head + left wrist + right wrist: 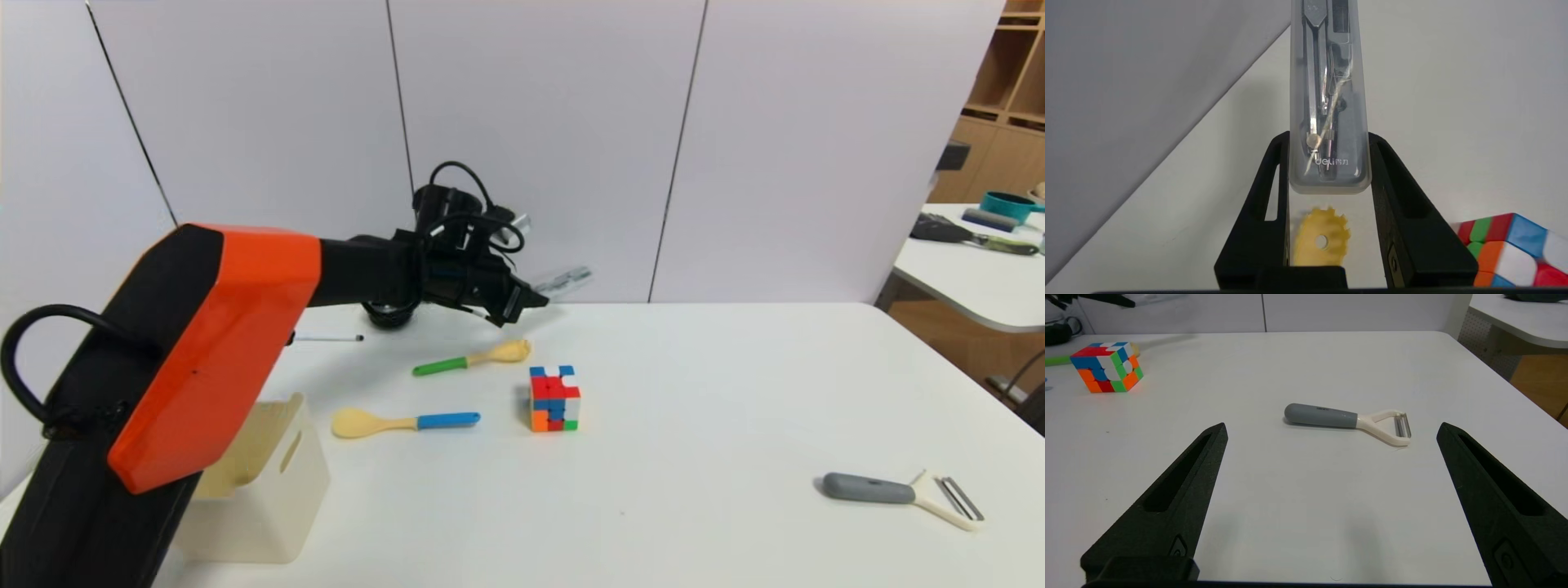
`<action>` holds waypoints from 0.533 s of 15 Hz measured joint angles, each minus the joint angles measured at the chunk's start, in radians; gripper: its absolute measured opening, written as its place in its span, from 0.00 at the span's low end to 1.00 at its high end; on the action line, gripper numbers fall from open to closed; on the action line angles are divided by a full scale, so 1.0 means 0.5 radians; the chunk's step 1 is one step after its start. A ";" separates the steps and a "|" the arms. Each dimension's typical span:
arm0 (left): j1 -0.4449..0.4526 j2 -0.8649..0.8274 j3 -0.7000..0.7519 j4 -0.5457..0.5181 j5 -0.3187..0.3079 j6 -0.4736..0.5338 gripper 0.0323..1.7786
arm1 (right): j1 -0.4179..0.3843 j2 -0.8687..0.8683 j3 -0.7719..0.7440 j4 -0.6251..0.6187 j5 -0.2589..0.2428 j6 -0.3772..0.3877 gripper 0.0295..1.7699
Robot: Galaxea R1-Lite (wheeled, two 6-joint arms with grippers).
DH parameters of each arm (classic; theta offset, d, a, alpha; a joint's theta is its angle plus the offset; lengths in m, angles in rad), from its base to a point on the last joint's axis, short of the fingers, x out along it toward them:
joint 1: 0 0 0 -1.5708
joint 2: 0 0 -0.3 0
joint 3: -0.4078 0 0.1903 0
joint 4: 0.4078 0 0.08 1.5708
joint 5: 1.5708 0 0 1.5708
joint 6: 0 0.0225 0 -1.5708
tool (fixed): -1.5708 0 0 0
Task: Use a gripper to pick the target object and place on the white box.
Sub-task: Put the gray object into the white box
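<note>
Gripping the target object between closed fingers, the left gripper is hovering above the table; the right gripper is gaping wide

White box: left side hidden behind left arm. Compass case: far end cut off. Cube: partly cropped.

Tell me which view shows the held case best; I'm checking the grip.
Left wrist view: the clear compass case shows large at upper centre, clamped by the left gripper. Head view shows only its tip beyond the fingers; right wrist view, a faint corner sliver.
</note>
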 joint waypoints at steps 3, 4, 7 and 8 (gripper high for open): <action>0.000 -0.263 0.131 0.125 0.005 0.049 0.32 | 0.000 0.000 0.000 0.001 0.000 0.000 1.00; 0.002 -0.370 0.200 0.166 0.008 0.053 0.32 | 0.000 0.000 0.000 0.000 0.000 0.000 1.00; 0.023 -0.759 0.461 0.297 0.030 0.058 0.32 | 0.000 0.000 0.000 -0.001 -0.001 -0.001 1.00; 0.035 -0.893 0.556 0.334 0.055 0.059 0.32 | 0.000 0.000 0.000 -0.001 0.000 0.000 1.00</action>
